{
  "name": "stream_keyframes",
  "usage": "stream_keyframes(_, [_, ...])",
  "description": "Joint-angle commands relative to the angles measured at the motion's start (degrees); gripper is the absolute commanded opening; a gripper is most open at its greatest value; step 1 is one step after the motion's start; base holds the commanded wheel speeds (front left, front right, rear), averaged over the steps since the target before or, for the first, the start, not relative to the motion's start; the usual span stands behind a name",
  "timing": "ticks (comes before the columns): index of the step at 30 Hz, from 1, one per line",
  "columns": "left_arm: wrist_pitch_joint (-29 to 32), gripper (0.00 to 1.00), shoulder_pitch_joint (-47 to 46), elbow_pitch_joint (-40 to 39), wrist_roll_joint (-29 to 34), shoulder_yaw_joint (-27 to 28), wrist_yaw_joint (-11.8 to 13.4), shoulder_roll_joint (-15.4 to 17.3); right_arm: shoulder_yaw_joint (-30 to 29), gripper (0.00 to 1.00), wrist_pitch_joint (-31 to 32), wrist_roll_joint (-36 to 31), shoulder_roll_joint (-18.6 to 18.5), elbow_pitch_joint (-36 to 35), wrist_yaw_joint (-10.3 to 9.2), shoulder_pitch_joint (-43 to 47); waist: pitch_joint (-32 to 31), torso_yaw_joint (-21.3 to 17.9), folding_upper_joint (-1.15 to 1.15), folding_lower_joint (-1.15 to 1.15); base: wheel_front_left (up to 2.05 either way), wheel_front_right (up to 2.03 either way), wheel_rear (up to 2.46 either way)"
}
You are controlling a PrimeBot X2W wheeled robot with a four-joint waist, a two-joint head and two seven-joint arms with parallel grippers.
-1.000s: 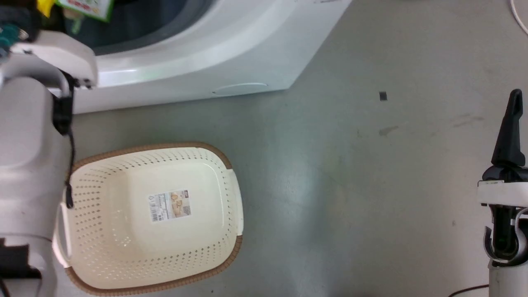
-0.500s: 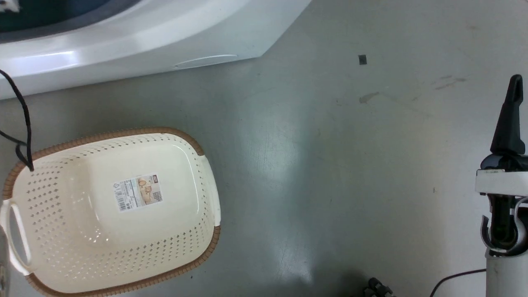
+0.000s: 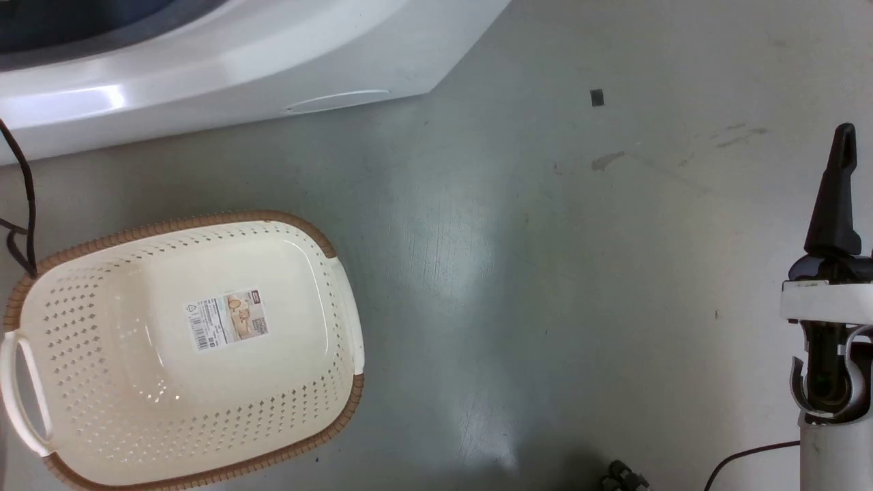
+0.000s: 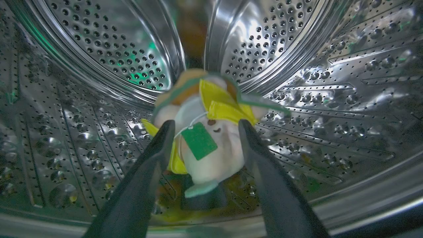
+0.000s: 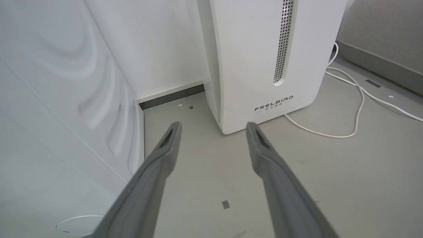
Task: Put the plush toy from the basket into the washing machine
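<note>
Grey floor (image 3: 545, 273) runs up to the washing machine (image 3: 239, 68), and the basket (image 3: 75, 382) stands near its front. Inside the steel drum (image 4: 99, 49) my left gripper (image 4: 205, 127) is spread wide. The plush toy (image 4: 211, 162) sits between its tips, and I can't tell if they touch it. My right gripper (image 5: 213, 127) hangs wide apart over the floor, holding nothing.

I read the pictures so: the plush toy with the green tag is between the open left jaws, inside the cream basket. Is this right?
Not quite. The plush toy with the green tag is between the open jaws of the left gripper, but inside the steel drum of the washing machine, not the cream basket. The left wrist view shows it.
</note>
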Motion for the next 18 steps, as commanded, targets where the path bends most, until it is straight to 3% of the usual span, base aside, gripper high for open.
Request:
stream_keyframes(1, [-0.3,1.00,-0.1,0.3,-0.2,0.0,-0.1,-0.1,0.0,1.00,-0.3,-0.3,-0.1,0.1,-0.04,-0.7,-0.4,0.1,0.00,-0.01,0.00,0.00,0.00])
stream_keyframes(10, [-0.3,1.00,5.7,0.5,-1.6,0.5,-0.3,-1.6,0.3,1.00,-0.3,-1.6,-0.1,0.7,-0.04,1.2,-5.7,1.6,0.00,-0.01,0.00,0.00,0.00])
stream_keyframes(18, [-0.3,1.00,17.4,-6.6,-2.8,2.3,0.4,-4.8,0.2,1.00,-0.3,-3.2,-0.1,0.7,-0.04,4.1,-12.4,4.1,0.00,-0.01,0.00,0.00,0.00])
